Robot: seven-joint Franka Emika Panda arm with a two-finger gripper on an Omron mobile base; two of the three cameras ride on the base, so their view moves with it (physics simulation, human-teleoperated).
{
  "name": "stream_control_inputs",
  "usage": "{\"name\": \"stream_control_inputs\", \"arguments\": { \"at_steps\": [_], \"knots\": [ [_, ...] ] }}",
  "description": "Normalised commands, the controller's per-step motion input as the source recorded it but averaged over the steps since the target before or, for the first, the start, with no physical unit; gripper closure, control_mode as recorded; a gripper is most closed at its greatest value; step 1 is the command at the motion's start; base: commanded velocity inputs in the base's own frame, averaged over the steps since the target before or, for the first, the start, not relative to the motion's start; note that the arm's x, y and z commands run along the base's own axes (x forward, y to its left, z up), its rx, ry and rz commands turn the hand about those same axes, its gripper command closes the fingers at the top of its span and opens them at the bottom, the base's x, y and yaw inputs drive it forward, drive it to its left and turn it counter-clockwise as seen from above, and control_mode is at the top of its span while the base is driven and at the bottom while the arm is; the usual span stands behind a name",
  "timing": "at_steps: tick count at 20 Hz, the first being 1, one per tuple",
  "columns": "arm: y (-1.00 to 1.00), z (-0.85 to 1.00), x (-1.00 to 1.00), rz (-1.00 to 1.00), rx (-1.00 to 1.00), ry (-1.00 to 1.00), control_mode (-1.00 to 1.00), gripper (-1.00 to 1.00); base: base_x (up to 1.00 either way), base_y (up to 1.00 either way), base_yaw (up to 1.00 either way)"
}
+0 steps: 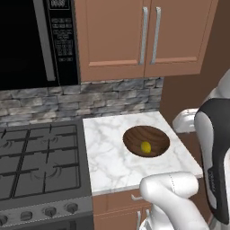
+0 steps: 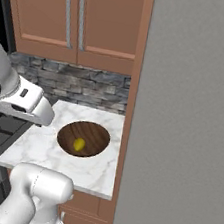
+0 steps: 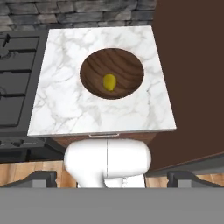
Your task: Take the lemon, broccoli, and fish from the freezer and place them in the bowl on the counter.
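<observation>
- Gripper: in the hand view the two dark finger tips stand at the far left and far right of the bottom edge, spread fully apart, with nothing between them.
- Gripper position: raised above the floor in front of the counter, looking down on the slab from the near side.
- Lemon: lies inside the bowl, close to its middle and slightly toward the near rim. It is also seen in the left base view and the right base view.
- Bowl: sits upright on the counter, toward the right half of the slab; seen also at and. It contains the lemon alone.
- Counter: white marble over brown drawers; see and.
- Stove: black gas unit directly left of the counter, touching its edge.
- Freezer: plain grey panel standing right of the counter, door side closed in this view.
- Wall cabinets: hang above the counter, doors shut.
- Microwave: mounted above the stove.
</observation>
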Motion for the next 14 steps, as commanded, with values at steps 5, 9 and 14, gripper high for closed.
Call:
{"name": "stream_control_inputs", "arguments": {
  "at_steps": [5, 9, 14],
  "knots": [
    [0.0, 0.18, 0.0, 0.0, 0.0, 0.08, -1.0, -1.0, 0.0, 0.0, 0.0],
    [0.0, -0.01, -0.01, 0.01, 0.0, 0.0, -1.0, -1.0, 0.0, 0.0, 0.0],
    [0.0, 0.0, -0.03, 0.0, 0.0, 0.0, 1.0, -1.0, -0.12, 0.0, 0.0]
  ]
}}
